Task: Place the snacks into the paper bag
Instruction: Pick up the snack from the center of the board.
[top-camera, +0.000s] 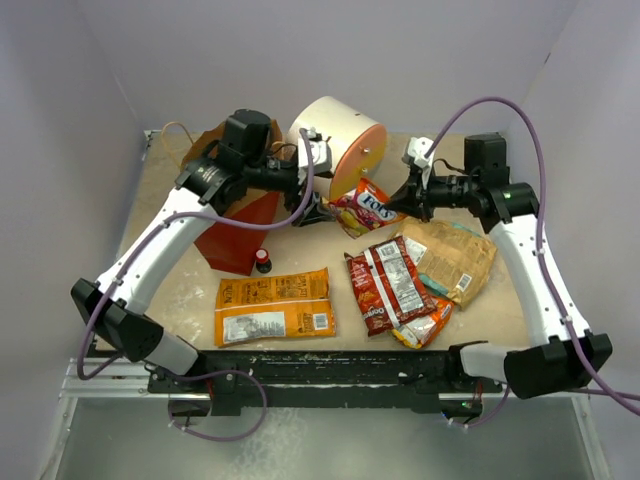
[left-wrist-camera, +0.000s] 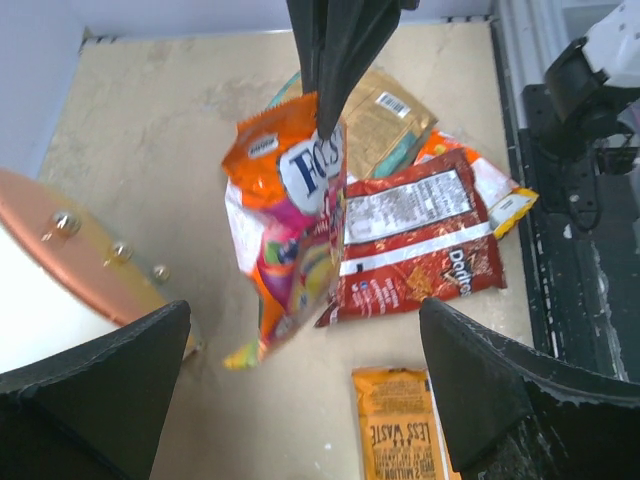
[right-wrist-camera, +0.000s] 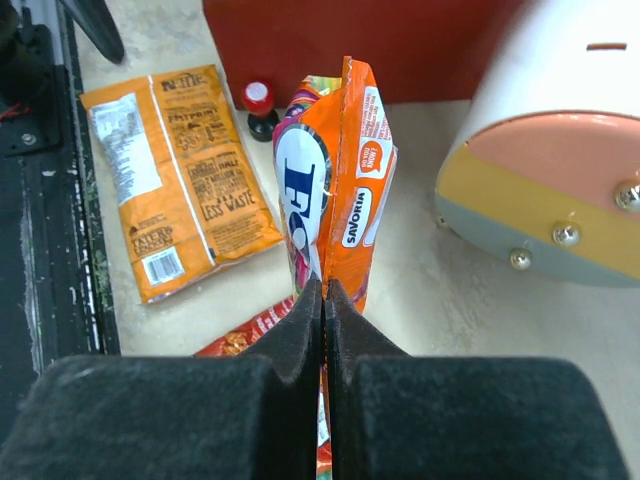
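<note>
My right gripper (top-camera: 398, 207) is shut on the edge of a small orange and red snack packet (top-camera: 362, 208) and holds it off the table, edge-on in the right wrist view (right-wrist-camera: 335, 180). My left gripper (top-camera: 316, 211) is open and empty just left of that packet, its jaws wide apart in the left wrist view (left-wrist-camera: 300, 400). The packet hangs between the two arms (left-wrist-camera: 295, 210). The red paper bag (top-camera: 240, 238) stands at the back left behind my left arm. A large orange packet (top-camera: 275, 306), a dark red packet (top-camera: 385, 285), a tan-brown one (top-camera: 457, 256) and a small yellow one (top-camera: 425, 326) lie on the table.
A cream cylindrical drawer unit (top-camera: 340, 145) lies at the back centre, close behind both grippers. A tiny dark bottle with a red cap (top-camera: 262, 262) stands by the bag's front corner. White walls close in the table at the back and sides.
</note>
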